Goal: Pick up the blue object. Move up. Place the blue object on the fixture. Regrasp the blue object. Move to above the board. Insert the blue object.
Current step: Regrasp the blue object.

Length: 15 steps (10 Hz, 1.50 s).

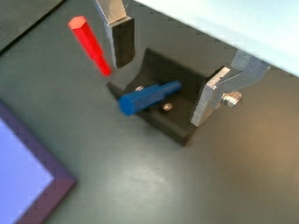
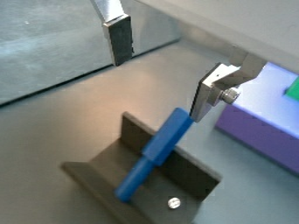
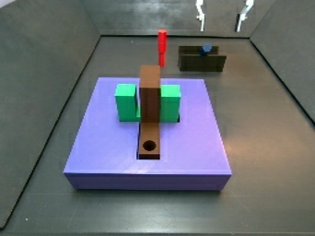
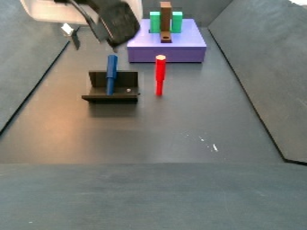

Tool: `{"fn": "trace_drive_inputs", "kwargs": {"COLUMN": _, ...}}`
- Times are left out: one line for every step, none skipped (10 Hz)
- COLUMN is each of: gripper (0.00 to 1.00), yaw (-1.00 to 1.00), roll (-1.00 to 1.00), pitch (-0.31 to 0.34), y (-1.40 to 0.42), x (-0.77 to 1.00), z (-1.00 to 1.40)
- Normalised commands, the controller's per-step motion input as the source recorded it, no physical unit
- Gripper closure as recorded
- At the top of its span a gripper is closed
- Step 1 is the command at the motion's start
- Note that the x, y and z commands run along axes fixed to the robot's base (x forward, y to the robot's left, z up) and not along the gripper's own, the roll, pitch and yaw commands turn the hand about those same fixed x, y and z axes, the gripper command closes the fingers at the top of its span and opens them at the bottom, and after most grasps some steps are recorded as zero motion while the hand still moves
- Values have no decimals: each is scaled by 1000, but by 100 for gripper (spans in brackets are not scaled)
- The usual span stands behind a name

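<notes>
One blue peg (image 2: 155, 162) leans on the fixture (image 1: 172, 107), free of the claw (image 1: 170, 68). Claw fingers (image 2: 214, 87) hang spread above it, apparently well clear. Red peg (image 4: 160, 75) stands beside the fixture.

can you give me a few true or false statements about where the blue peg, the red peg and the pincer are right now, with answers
1. The blue peg leans on the fixture. True.
2. The pincer is shut on the blue peg. False: its fingers stand apart above the peg, touching nothing.
3. The red peg stands upright on the floor beside the fixture. True.
4. The blue peg sits in the round hole of the board. False: that hole in the brown strip holds nothing.
5. The red peg lies flat on the board. False: it stands off the board.
</notes>
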Motion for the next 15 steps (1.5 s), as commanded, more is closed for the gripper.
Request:
{"fn": "trace_drive_inputs", "kwargs": {"gripper": 0, "yaw": 0, "roll": 1000, "pitch": 57, "y": 0, "x": 266, "z": 23}}
{"fn": "trace_drive_inputs", "kwargs": {"gripper": 0, "yaw": 0, "roll": 1000, "pitch": 40, "y": 0, "x": 280, "z": 20}}
{"fn": "trace_drive_inputs", "kwargs": {"gripper": 0, "yaw": 0, "roll": 1000, "pitch": 17, "y": 0, "x": 294, "z": 17}}
{"fn": "trace_drive_inputs", "kwargs": {"gripper": 0, "yaw": 0, "roll": 1000, "pitch": 9, "y": 0, "x": 314, "z": 14}}
{"fn": "trace_drive_inputs", "kwargs": {"gripper": 0, "yaw": 0, "roll": 1000, "pitch": 20, "y": 0, "x": 297, "z": 17}}
{"fn": "trace_drive_inputs", "kwargs": {"gripper": 0, "yaw": 11, "roll": 1000, "pitch": 54, "y": 31, "x": 140, "z": 3}}
{"fn": "trace_drive_inputs", "kwargs": {"gripper": 0, "yaw": 160, "roll": 1000, "pitch": 54, "y": 0, "x": 0, "z": 0}}
{"fn": "trace_drive_inputs", "kwargs": {"gripper": 0, "yaw": 346, "roll": 1000, "pitch": 0, "y": -120, "x": -189, "z": -11}}
{"fn": "trace_drive_inputs", "kwargs": {"gripper": 0, "yaw": 546, "roll": 1000, "pitch": 0, "y": -31, "x": -329, "z": -134}}
{"fn": "trace_drive_inputs", "kwargs": {"gripper": 0, "yaw": 757, "roll": 683, "pitch": -63, "y": 0, "x": -160, "z": 0}}
{"fn": "trace_drive_inputs", "kwargs": {"gripper": 0, "yaw": 797, "roll": 494, "pitch": -263, "y": -97, "x": -229, "z": 0}}
{"fn": "trace_drive_inputs", "kwargs": {"gripper": 0, "yaw": 534, "roll": 580, "pitch": -446, "y": -386, "x": -217, "z": -49}}
{"fn": "trace_drive_inputs", "kwargs": {"gripper": 0, "yaw": 234, "roll": 626, "pitch": -569, "y": -420, "x": -223, "z": -29}}
{"fn": "trace_drive_inputs", "kwargs": {"gripper": 0, "yaw": 100, "roll": 1000, "pitch": -529, "y": -486, "x": -111, "z": 54}}
{"fn": "trace_drive_inputs", "kwargs": {"gripper": 0, "yaw": 0, "roll": 1000, "pitch": -531, "y": -514, "x": -97, "z": 80}}
